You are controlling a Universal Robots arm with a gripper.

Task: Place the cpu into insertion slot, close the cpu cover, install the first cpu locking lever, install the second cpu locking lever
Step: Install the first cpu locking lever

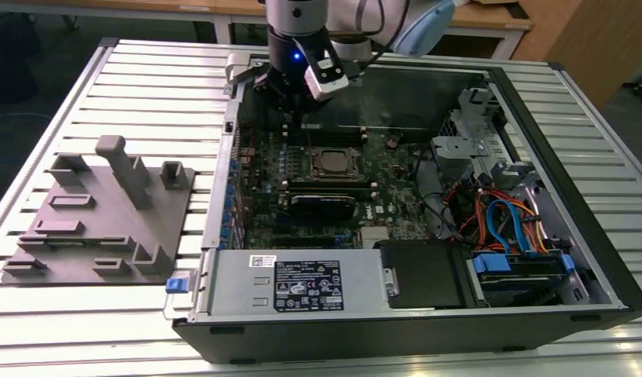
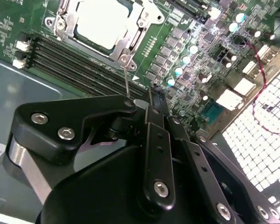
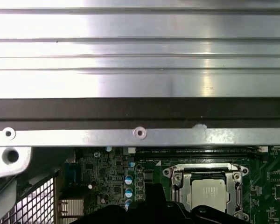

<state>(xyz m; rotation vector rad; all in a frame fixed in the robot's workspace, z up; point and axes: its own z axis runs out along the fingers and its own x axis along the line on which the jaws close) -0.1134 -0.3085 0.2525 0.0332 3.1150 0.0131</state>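
The cpu lies in the insertion slot on the green motherboard, its silver-grey top showing through the window of the cpu cover, which lies flat over it. In the first wrist view the cpu sits inside the cover frame the same way. A thin wire locking lever rises from the socket's corner to my gripper, whose fingers are drawn together. The lever is not pinched; whether it is touched I cannot tell. In the exterior view my gripper hangs over the board just behind the socket.
The open computer case lies on a slatted metal table. Long black memory slots run beside the socket. A black card, the labelled power supply and coloured cables fill the case. A grey fixture stands at the exterior view's left.
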